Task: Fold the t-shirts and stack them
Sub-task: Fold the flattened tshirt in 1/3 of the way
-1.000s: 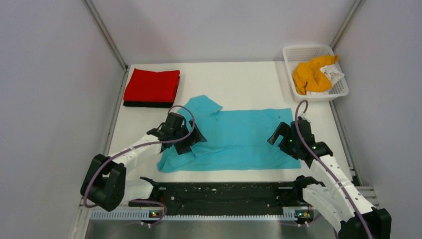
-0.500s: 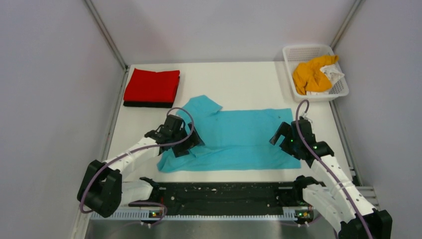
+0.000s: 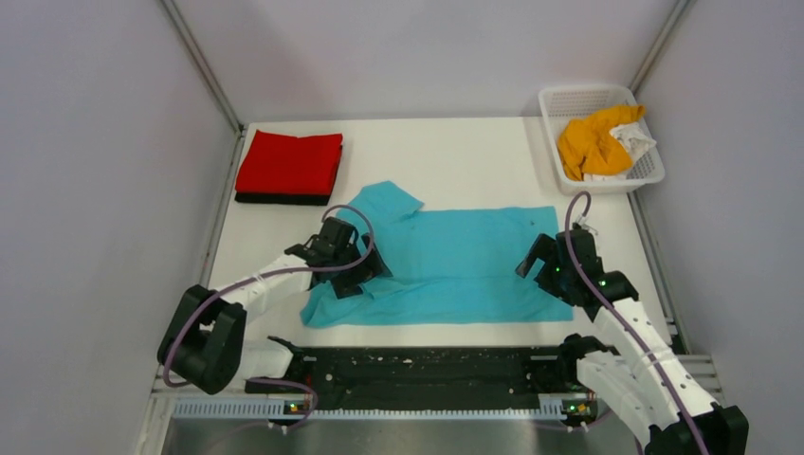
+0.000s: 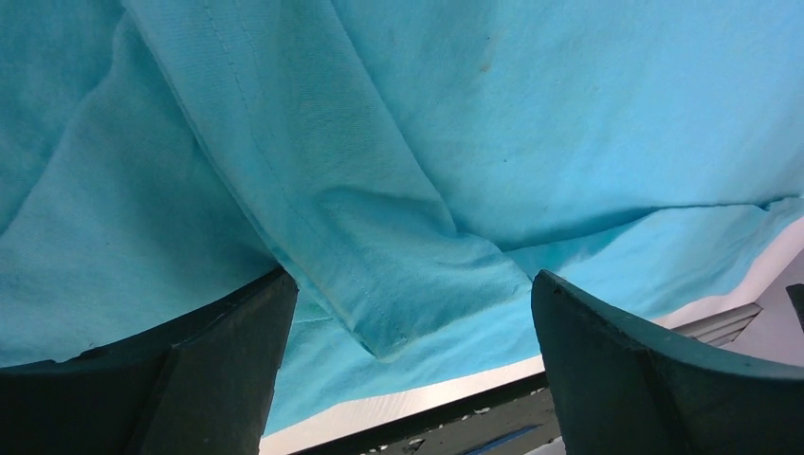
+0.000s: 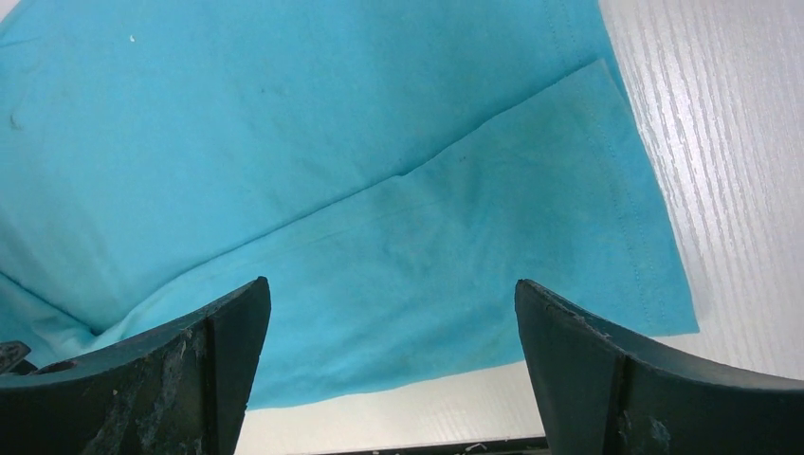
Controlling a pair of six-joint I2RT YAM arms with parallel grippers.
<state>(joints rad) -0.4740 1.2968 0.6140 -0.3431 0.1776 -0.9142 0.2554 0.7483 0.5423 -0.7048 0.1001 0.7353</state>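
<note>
Left fingers rightward; shirt stitching wrist-view only

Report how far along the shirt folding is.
Done: a red shirt lies folded on a black one at the far left. In hand: the turquoise shirt has its near side folded in, with the left end effector and right end effector open over its two ends, neither gripping. Left: the orange shirt and white shirt sit crumpled in the basket.

White arm shells, black joints; purple cables along each; left hand, right hand black.
</note>
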